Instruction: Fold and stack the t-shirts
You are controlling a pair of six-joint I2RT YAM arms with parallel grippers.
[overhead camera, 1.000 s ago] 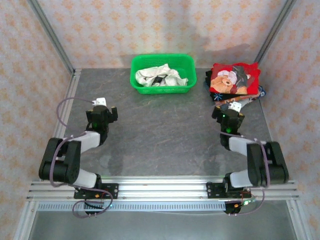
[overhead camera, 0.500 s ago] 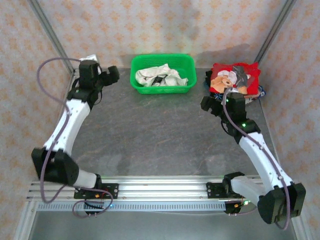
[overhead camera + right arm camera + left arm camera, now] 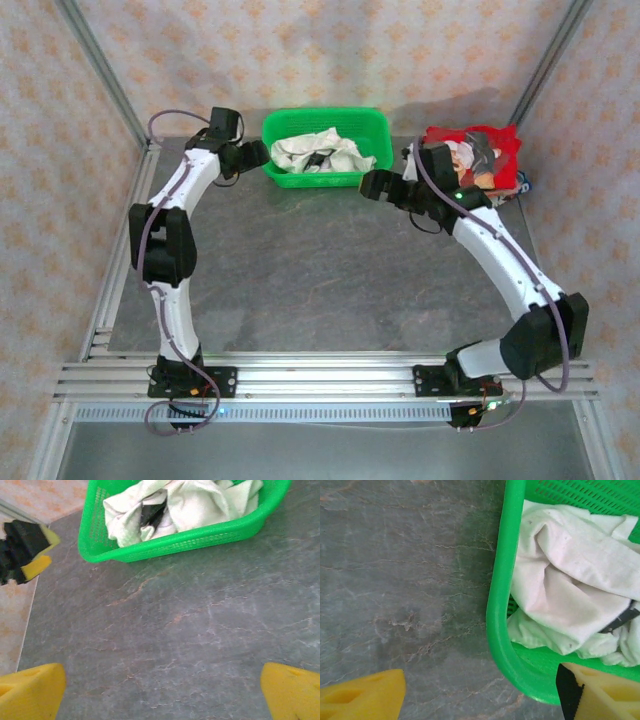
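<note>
Just left of the basket's left end, the left hand (image 3: 255, 155) hangs with its yellow foam fingers spread wide, one over the bare desk (image 3: 320, 270) and one over the basket's inside, holding nothing; its wrist view shows the curved corner rim between them. The basket (image 3: 325, 172) is a bright green plastic mesh tub with rounded corners. In it lies the off-white shirt (image 3: 318, 152), a soft, crumpled heap with small dark marks and a black strip showing in a fold. The desk in front of the basket is grey with a veined, stone-like look. Off the basket's right front corner, the right hand (image 3: 372, 185) stands wide and empty. Right of the basket sit the folded shirts (image 3: 520, 185), the red shirt (image 3: 497, 155) on top, partly hidden by the right arm.
</note>
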